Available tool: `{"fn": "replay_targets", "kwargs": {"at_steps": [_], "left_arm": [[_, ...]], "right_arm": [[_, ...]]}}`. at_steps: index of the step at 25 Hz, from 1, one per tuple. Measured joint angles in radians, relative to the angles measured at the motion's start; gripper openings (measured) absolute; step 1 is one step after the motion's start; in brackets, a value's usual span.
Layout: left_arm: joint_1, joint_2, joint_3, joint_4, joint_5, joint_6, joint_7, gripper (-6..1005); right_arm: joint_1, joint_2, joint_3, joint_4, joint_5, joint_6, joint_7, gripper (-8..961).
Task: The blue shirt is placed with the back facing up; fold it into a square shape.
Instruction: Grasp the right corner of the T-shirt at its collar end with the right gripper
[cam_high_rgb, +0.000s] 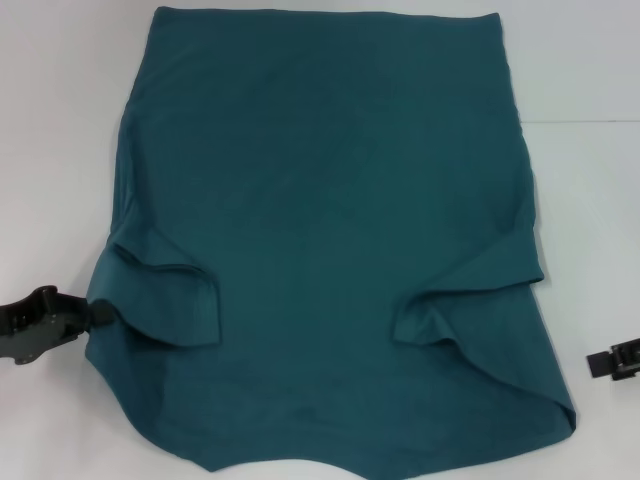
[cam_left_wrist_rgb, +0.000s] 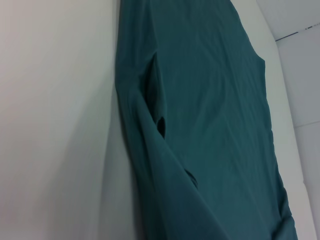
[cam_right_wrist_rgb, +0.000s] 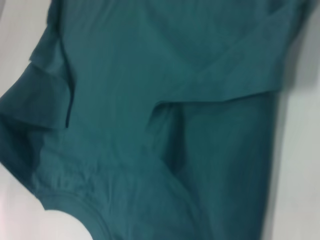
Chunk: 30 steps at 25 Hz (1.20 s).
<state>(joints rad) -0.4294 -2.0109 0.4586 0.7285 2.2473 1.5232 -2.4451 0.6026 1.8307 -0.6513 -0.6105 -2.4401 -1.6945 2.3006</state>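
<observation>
The blue shirt (cam_high_rgb: 330, 200) lies flat on the white table (cam_high_rgb: 60, 150), plain side up, with no lettering showing. Both short sleeves are turned inward onto the body: one flap (cam_high_rgb: 170, 300) on the left, one (cam_high_rgb: 450, 320) on the right. My left gripper (cam_high_rgb: 92, 312) sits at the table's left side, its tip right at the shirt's left edge by the folded sleeve. My right gripper (cam_high_rgb: 600, 362) is low at the right edge, apart from the cloth. The left wrist view shows the shirt (cam_left_wrist_rgb: 215, 125) lengthwise. The right wrist view shows the shirt (cam_right_wrist_rgb: 150, 100) with its collar curve.
Bare white tabletop (cam_high_rgb: 590, 220) runs along both sides of the shirt. A thin seam (cam_high_rgb: 590, 122) crosses the table at the right. The shirt's near edge reaches the bottom of the head view.
</observation>
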Motion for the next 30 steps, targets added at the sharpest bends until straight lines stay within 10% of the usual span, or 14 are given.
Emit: {"fn": "replay_targets", "kwargs": {"at_steps": [30], "left_arm": [[0.007,-0.006,0.000,-0.003,0.000,-0.006,0.000,11]], "right_arm": [[0.036,0.088,-0.095,0.014,-0.080,0.105,0.003,490]]}}
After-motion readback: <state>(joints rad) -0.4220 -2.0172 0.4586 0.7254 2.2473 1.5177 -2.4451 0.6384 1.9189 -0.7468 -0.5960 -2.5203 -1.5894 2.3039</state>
